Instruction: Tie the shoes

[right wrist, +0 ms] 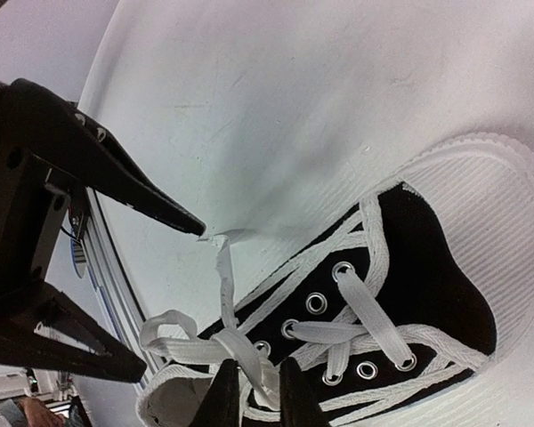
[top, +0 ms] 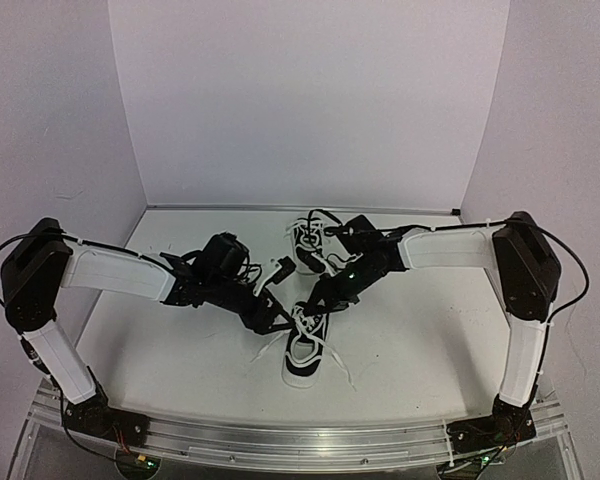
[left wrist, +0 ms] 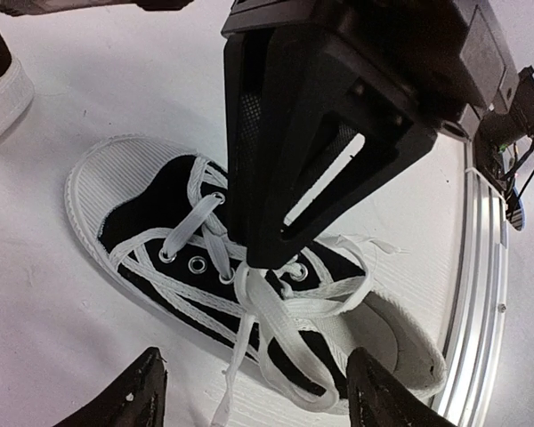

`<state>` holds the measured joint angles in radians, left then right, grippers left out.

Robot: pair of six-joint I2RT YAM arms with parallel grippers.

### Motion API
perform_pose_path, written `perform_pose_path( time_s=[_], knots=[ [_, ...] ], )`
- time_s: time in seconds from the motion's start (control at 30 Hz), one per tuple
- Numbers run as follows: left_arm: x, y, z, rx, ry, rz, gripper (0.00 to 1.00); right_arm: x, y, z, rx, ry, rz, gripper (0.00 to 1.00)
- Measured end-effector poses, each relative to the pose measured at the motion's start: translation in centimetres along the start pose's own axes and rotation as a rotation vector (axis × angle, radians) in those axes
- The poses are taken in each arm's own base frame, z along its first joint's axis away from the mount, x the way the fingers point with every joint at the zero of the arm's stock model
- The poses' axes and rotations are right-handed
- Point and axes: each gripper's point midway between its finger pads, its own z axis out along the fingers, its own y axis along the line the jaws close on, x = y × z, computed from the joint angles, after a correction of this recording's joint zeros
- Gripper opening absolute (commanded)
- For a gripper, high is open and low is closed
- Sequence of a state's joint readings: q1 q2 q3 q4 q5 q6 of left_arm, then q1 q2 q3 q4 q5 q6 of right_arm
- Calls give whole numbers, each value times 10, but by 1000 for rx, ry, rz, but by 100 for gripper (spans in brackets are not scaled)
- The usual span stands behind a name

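Low in the frame, the right gripper (right wrist: 260,369) pinches the white lace (right wrist: 354,307) of the near shoe (top: 304,358); the left gripper (left wrist: 254,365) (fingers spread wide) hovers alongside.

White table (top: 180,360), pale lilac walls (top: 310,100)

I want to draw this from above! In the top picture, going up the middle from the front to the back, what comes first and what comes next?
metal rail → near shoe → far shoe → back wall
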<state>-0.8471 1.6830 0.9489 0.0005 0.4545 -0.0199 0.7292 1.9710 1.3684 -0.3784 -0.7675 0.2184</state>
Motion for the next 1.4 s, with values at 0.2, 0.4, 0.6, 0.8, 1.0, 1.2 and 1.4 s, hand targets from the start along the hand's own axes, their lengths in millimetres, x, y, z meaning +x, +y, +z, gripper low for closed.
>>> perform_pose_path(
  time_s=[0.2, 0.4, 0.6, 0.8, 1.0, 1.2, 1.4],
  knots=[
    [-3, -5, -3, 21, -9, 4, 68, 4, -4, 6, -4, 21, 5, 1],
    [0, -10, 2, 62, 13, 2, 65, 5, -4, 7, -5, 26, 7, 0],
    [4, -7, 8, 65, 29, 12, 29, 4, -3, 7, -6, 27, 7, 0],
    [2, -3, 7, 41, 22, 13, 0, 5, -3, 7, -4, 29, 10, 0],
    [-8, -5, -6, 8, -35, 37, 0, 9, -6, 7, 5, 34, 16, 0],
    [-7, -3, -15, -18, -67, 26, 0, 17, -11, 4, 19, 41, 33, 0],
    [-1, 7, -15, -58, -63, -1, 0, 19, -12, -4, 33, 31, 41, 0]
  ],
)
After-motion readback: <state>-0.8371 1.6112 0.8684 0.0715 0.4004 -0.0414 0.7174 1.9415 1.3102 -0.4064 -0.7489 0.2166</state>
